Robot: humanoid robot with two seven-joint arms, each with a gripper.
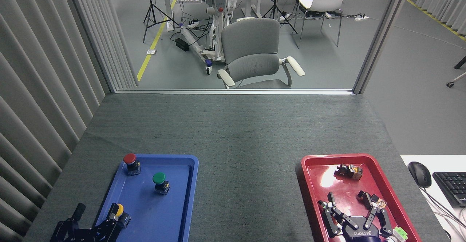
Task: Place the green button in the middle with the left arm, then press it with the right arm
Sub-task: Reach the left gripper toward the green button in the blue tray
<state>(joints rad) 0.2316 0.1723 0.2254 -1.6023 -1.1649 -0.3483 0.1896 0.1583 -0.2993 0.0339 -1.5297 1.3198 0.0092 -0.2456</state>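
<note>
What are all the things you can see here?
Green button: one, green, middle of blue tray.
Red button: one, red, tray's far left corner.
Yellow button: one, yellow, tray's near left.
Blue tray: one, blue, table left.
Red tray: one, red, table right.
Small parts: several, dark and green, in red tray.
Table: one, dark grey.
Office chair: one, grey, behind table.
Mouse: one, black, right.
Keyboard: one, black, right.
Left gripper: black, fingers spread beside yellow button.
Right gripper: black, fingers spread over red tray.

The only lettering that could be read was the white brand name "ROBOTIQ", printed on the black body of the right hand (355, 208), seen upside down over the red tray (309, 176).
</note>
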